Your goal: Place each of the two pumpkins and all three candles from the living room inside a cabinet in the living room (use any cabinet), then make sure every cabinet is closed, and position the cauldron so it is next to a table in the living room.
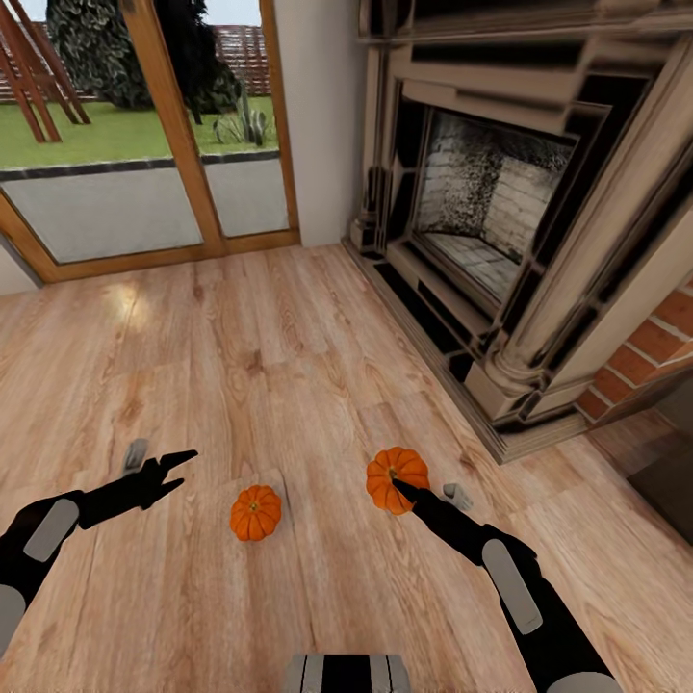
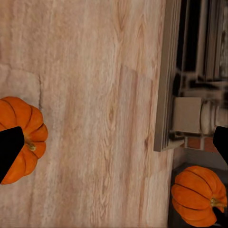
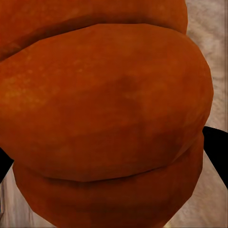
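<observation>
The right gripper (image 1: 397,484) grips the right pumpkin (image 1: 397,478), near the fireplace (image 1: 500,221). The left gripper (image 1: 178,469) hangs open, left of the other pumpkin (image 1: 255,512) on the floor (image 1: 289,366).

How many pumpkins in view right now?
2. One pumpkin sits on the wood floor between the arms; the other pumpkin is at the right gripper, nearer the fireplace. None seem hidden.

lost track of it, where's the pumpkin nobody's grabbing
In the head view the free pumpkin sits on the wooden floor between the two arms, left of the pumpkin at the right end effector.
</observation>
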`<state>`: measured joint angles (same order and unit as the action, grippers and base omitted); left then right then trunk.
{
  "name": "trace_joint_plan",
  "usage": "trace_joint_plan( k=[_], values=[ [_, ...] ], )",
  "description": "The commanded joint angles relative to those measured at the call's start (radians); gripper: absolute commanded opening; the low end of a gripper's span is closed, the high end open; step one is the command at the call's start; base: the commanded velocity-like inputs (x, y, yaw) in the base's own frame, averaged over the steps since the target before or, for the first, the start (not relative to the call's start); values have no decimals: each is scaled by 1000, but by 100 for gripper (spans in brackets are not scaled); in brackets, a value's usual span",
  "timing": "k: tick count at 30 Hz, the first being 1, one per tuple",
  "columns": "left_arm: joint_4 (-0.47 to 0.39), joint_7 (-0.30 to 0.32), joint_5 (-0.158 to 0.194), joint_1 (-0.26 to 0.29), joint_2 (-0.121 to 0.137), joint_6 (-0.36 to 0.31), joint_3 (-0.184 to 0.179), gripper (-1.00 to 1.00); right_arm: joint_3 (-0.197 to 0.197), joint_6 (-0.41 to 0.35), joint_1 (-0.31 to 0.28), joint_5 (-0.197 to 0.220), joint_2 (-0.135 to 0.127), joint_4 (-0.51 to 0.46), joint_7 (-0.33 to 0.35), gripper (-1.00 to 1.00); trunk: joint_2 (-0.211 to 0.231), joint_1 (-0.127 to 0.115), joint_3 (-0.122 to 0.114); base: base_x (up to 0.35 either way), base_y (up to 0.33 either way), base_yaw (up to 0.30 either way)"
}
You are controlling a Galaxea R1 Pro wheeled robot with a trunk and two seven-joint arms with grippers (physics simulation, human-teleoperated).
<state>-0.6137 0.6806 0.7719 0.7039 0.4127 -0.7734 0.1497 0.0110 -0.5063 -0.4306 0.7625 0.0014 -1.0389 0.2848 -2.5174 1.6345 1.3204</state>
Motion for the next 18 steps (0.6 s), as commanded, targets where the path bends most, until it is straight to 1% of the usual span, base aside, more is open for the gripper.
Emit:
trace_joint_plan(
  k=[1, 5, 9, 11, 14, 16, 18],
  values=[
    [1, 16, 1, 0, 0, -3, 2, 100, 1, -6, 0, 9, 0, -1, 1, -100, -1, 0, 5, 0, 0, 0],
    [2, 34, 5, -1, 1, 0, 2, 100, 1, -6, 0, 9, 0, -1, 2, -100, -1, 0, 5, 0, 0, 0],
    [4, 40, 7, -2, 0, 3, 2, 100, 1, -6, 0, 9, 0, -3, 4, -100, -1, 2, 20, 0, 0, 0],
    [4, 42, 8, -2, 1, 3, 3, 100, 1, -6, 0, 9, 0, -6, 19, -100, -2, 3, 28, 0, 0, 0],
    [5, 45, 10, -3, 1, 3, 3, 100, 1, -6, 0, 9, 0, -9, 61, -100, -3, 4, 39, 0, 0, 0],
    [5, 52, 12, -3, 1, 3, 4, 100, 1, -6, 0, 9, 0, -11, 102, -100, -3, 4, 39, 0, 0, 0],
    [5, 70, 12, -3, 2, 3, 5, 100, 1, -7, 0, 9, 0, -11, 119, -100, -3, 4, 39, 0, 0, 0]
  ],
)
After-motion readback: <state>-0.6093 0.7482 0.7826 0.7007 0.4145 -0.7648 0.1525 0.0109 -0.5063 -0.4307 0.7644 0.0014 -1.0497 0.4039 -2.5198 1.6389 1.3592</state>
